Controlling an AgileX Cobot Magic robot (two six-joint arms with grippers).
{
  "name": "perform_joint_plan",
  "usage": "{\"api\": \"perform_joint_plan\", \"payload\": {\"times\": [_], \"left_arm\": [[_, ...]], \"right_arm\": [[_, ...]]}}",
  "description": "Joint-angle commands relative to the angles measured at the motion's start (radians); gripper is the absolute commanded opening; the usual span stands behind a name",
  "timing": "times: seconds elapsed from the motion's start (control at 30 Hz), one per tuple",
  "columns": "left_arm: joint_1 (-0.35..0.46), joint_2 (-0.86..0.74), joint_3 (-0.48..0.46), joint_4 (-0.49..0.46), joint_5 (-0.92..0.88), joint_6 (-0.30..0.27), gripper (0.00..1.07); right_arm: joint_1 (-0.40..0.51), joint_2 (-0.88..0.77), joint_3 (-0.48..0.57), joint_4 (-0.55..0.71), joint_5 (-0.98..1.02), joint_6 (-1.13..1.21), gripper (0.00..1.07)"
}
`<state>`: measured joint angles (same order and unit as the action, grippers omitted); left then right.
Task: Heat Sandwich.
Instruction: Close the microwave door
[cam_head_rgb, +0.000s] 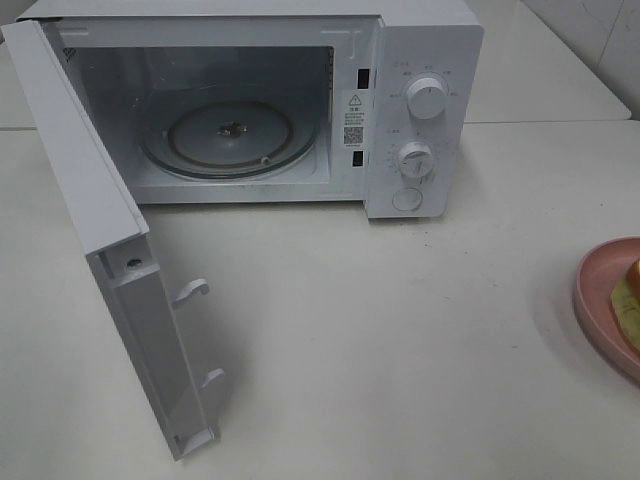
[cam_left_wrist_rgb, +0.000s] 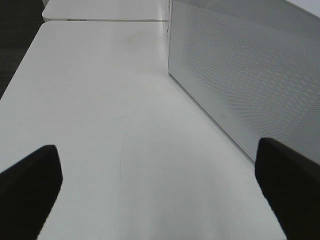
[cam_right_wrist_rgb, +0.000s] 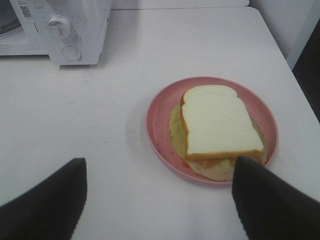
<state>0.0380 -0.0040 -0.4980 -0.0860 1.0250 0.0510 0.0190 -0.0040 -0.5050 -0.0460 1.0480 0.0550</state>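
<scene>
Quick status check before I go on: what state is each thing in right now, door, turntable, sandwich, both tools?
Microwave door: swung wide open.
Glass turntable: in place, bare.
Sandwich: lying on the pink plate, outside the microwave, not held.
Left tool: open, holding nothing, beside the door.
Right tool: open, holding nothing, near the plate.

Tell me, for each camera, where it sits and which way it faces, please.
Exterior high: mounted above, facing down at the open microwave on the table; no arm shows.
Left wrist: low on the left arm, facing along the table beside the microwave door; both open left gripper fingertips show.
Right wrist: on the right arm, facing down at the sandwich on the pink plate; open right gripper fingertips show.
Shared: exterior and right wrist both show microwave, plate and sandwich.
</scene>
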Motion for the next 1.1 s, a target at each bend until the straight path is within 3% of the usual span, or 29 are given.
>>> {"api": "perform_joint_plan", "payload": {"times": [0.03,0.8,1.1], "left_arm": [[-0.006,-0.027,0.004,0.000,0.003,-0.006,1.03],[-0.006,-0.026,0.004,-0.001,0.003,-0.006,1.03],[-0.006,0.107,-0.027,0.004,-0.058,-0.006,1.00]], "right_arm": [[-0.008,-0.026,0.000,0.005,-0.010,-0.007,0.76],[-0.008,-0.026,0.000,0.005,-0.010,-0.007,0.76],[-0.008,-0.026,0.000,0.005,-0.010,-0.007,0.76]]}}
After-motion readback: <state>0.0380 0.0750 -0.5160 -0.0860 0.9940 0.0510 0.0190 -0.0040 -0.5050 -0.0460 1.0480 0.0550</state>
